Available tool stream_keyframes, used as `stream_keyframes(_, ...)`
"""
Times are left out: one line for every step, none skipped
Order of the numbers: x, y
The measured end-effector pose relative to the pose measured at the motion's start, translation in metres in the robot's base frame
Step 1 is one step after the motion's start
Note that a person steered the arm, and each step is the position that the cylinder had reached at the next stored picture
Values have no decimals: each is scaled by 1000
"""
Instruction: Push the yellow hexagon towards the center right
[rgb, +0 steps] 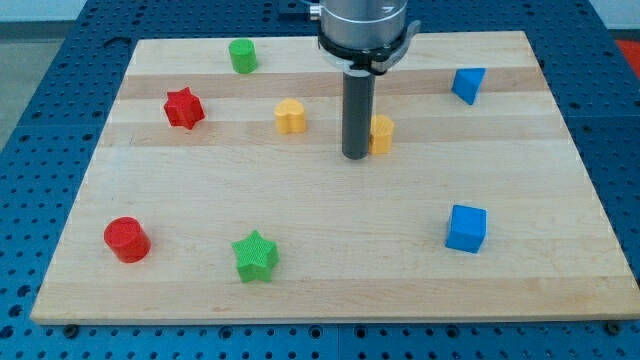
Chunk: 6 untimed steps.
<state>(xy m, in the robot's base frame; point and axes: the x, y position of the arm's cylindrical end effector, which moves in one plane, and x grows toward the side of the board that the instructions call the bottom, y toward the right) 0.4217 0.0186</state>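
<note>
The yellow hexagon (383, 133) sits on the wooden board (330, 220), a little above the middle. My tip (356, 156) stands right against the hexagon's left side, and the rod hides its left edge. I cannot tell whether the tip touches it.
A second yellow block (290, 116), rounded, lies left of the rod. A red star (184, 108) and a green cylinder (242, 56) are at the upper left. A blue triangle (467, 84) is upper right, a blue cube (466, 228) lower right. A red cylinder (127, 240) and a green star (255, 256) are lower left.
</note>
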Motion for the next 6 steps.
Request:
stream_keyframes(-2, -8)
stream_keyframes(-6, -7)
stream_keyframes(-23, -5)
stream_keyframes(-27, 39)
stream_keyframes(-24, 86)
stream_keyframes(-23, 126)
